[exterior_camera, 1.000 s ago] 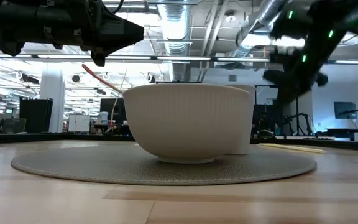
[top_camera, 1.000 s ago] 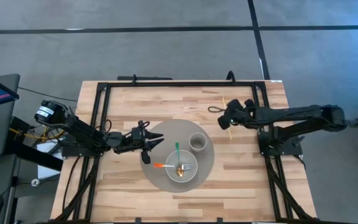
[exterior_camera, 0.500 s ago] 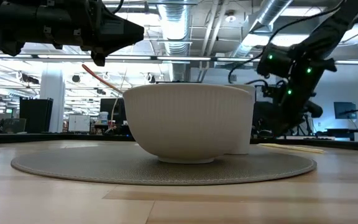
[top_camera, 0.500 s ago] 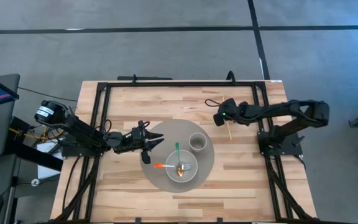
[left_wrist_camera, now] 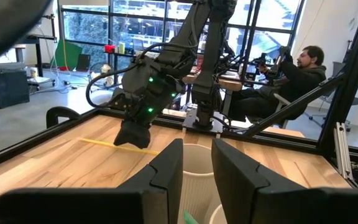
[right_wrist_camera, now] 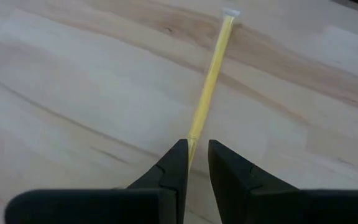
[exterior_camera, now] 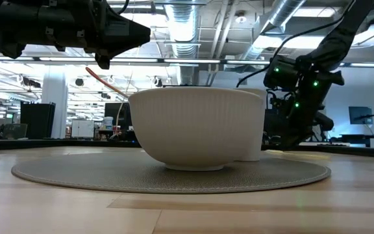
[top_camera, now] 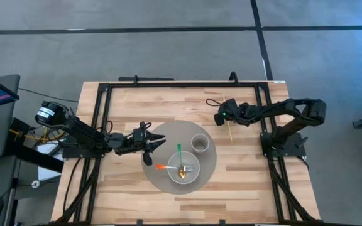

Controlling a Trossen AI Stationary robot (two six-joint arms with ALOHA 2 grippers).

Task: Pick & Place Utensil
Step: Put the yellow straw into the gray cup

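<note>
I found the white ribbed bowl (exterior_camera: 203, 127) nearest the low camera, standing on the round grey mat (top_camera: 168, 137) with a white cup (top_camera: 199, 144) just behind it. From above, the bowl already held a green-handled utensil (top_camera: 179, 152) and an orange-handled metal fork (top_camera: 187, 169).

The left claw (top_camera: 149, 146) hovered at the mat's left edge, its fingers a little parted and holding nothing; I judged it to be waiting.

Farther back, the thin yellow chopstick (right_wrist_camera: 211, 74) lay flat on the light wooden tabletop (top_camera: 244, 176), apart from the mat and to the right of the cup. The right claw (right_wrist_camera: 192, 155) was low over the chopstick's middle. Its fingers (right_wrist_camera: 176, 163) stood nearly closed, with only a narrow gap, and the stick ran into that gap; I could not confirm a firm grip.

I judged the step in hand to be the grasp of the chopstick. To do it well, the fingers should straddle the stick squarely and close fully before any lift. A thin stick lying flat could slip or pivot if it were pinched near its tip.
</note>
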